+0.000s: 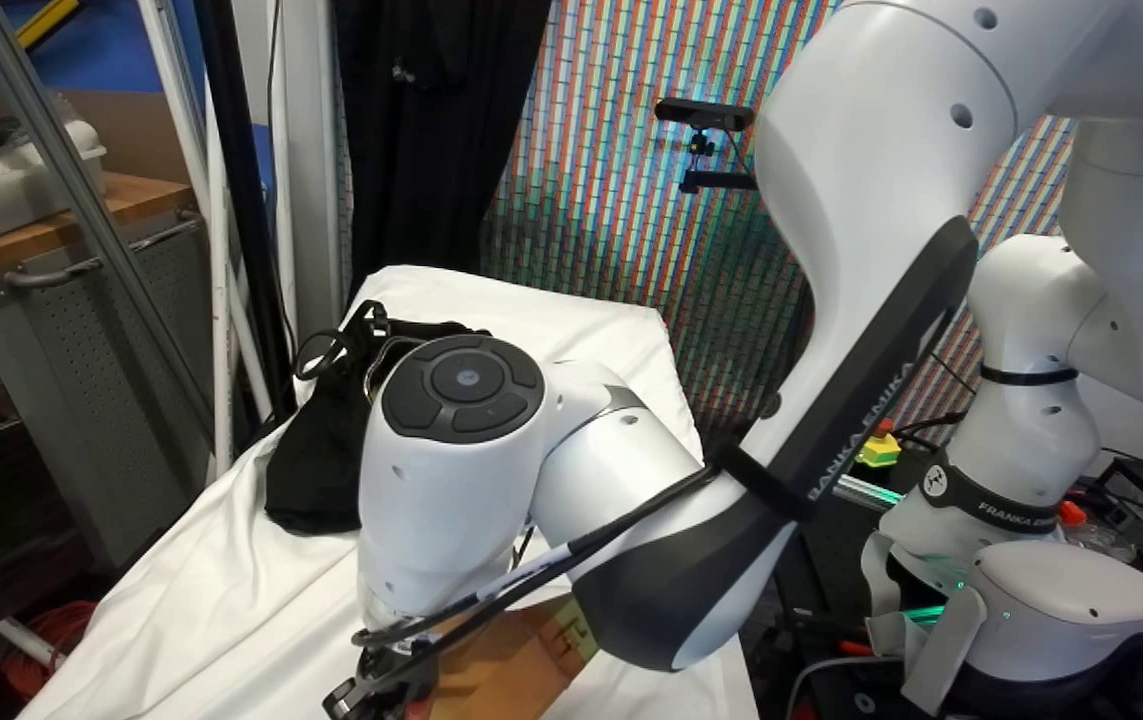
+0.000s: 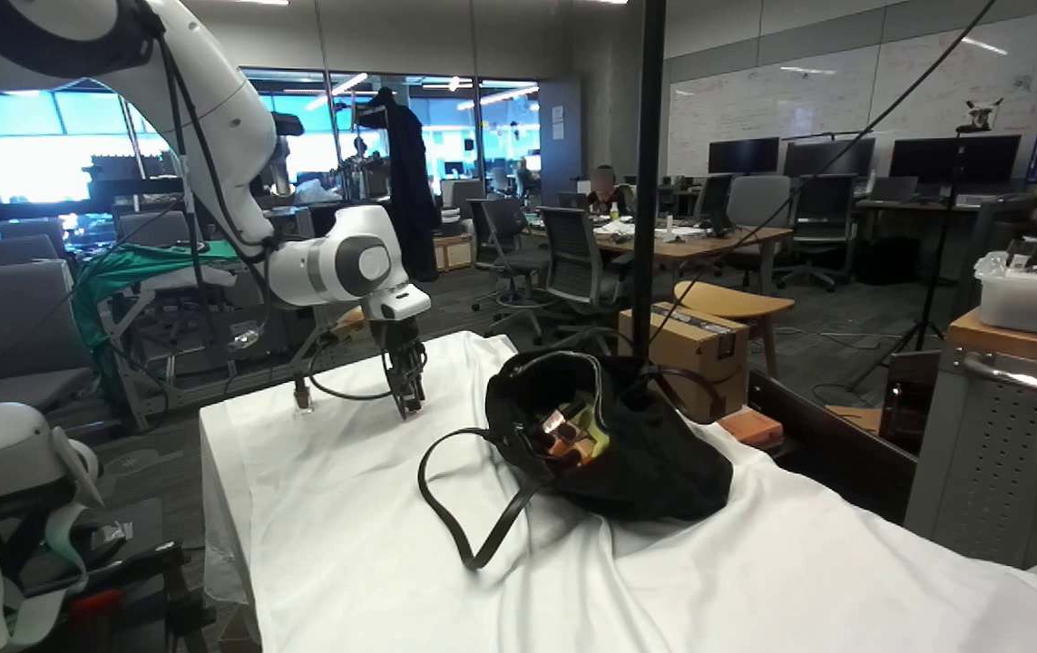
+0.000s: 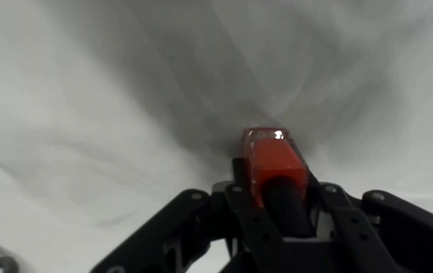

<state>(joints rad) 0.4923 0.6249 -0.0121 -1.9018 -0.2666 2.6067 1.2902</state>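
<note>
Though clear-walled, a bright red, black-capped bottle (image 3: pixel 280 167)

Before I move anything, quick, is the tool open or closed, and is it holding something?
Tool: closed, holding the red bottle.

Both exterior views overlook the black bag (image 2: pixel 654 453) and arm (image 2: pixel 232 127); the wrist view faces down, close-up.
</note>
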